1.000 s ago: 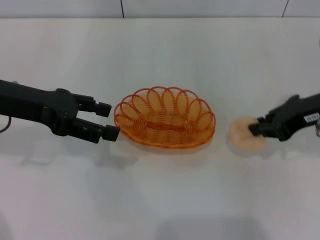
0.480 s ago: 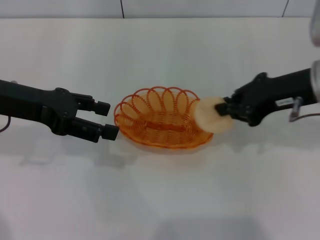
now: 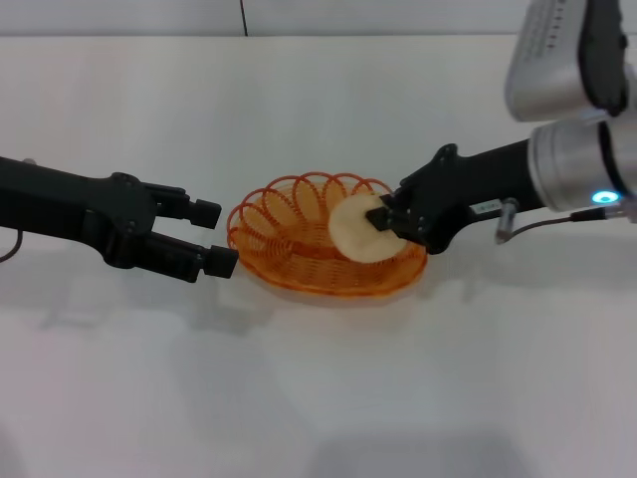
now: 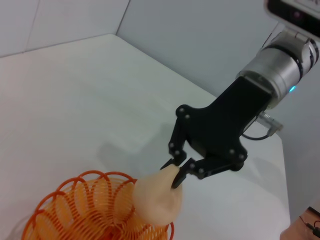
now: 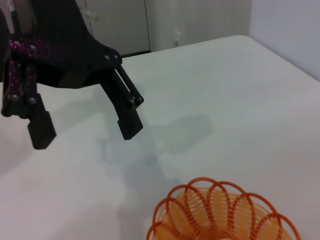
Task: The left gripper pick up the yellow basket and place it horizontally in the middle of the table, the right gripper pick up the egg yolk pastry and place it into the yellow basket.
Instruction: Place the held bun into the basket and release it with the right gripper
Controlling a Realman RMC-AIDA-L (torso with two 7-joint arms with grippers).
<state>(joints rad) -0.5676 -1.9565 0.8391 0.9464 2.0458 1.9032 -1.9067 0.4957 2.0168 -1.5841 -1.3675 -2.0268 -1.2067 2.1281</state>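
The yellow basket point(image 3: 323, 249) lies lengthwise in the middle of the table point(image 3: 318, 388). My right gripper point(image 3: 379, 220) is shut on the egg yolk pastry point(image 3: 357, 229) and holds it over the basket's right half, just above the inside. The left wrist view shows the right gripper point(image 4: 176, 172), the pastry point(image 4: 157, 197) and the basket point(image 4: 90, 212). My left gripper point(image 3: 215, 237) is open and empty, just left of the basket's rim. The right wrist view shows the left gripper point(image 5: 85, 129) beyond the basket point(image 5: 222, 215).
The table's far edge meets a wall point(image 3: 299, 15) at the back. Open white tabletop lies in front of the basket and on both sides.
My right gripper lifted the pastry from the table at the right and carried it left, over the basket. The left gripper and the basket stayed still.
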